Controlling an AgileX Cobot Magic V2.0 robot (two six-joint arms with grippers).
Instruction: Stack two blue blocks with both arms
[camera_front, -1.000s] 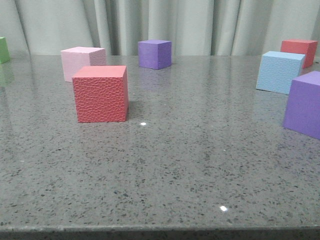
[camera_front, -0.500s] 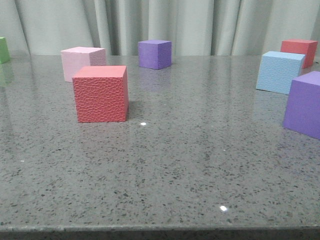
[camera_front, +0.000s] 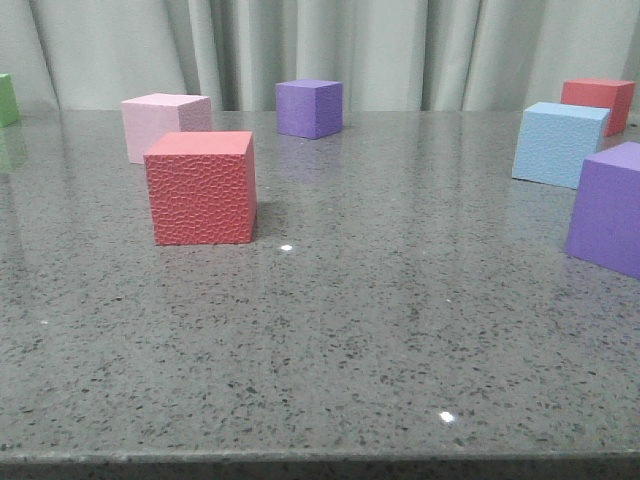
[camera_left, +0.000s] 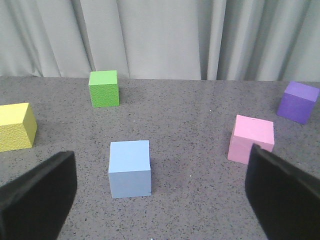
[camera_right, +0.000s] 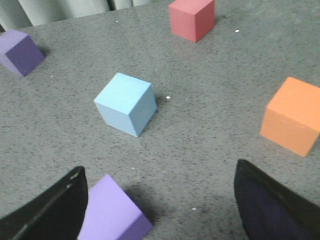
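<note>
One blue block (camera_left: 130, 169) is seen in the left wrist view, standing flat on the grey speckled worktop (camera_left: 190, 125) between the spread black fingers of the left gripper (camera_left: 160, 200), untouched by either finger (camera_left: 37, 197), with bare worktop on all its sides. The second blue block (camera_right: 125, 104) is picked up in the right wrist view, turned corner-on, alone on open surface; the right gripper (camera_right: 160, 210) is held wide apart above the worktop and nothing is clamped in it. In the front view that same block (camera_front: 559, 144) is found at the far right, near the back, just in front of a red cube (camera_front: 598, 104) and behind a large purple cube (camera_front: 608, 208) that is cut off by the right edge of the view. A lilac cube (camera_right: 112, 212) is seen just beside the right gripper's one finger (camera_right: 50, 210), and an orange cube (camera_right: 291, 121) lies well apart to the other side. Around the first block, a green cube (camera_left: 104, 88), a yellow cube (camera_left: 16, 126) and a pink cube (camera_left: 251, 139) are spaced well apart. A pebbled red cube (camera_front: 201, 187) stands left of centre in the front view, and the wide middle and the near edge of the worktop are left open. A grey curtain (camera_front: 330, 50) closes off the back. No writing or label can be read on anything.
</note>
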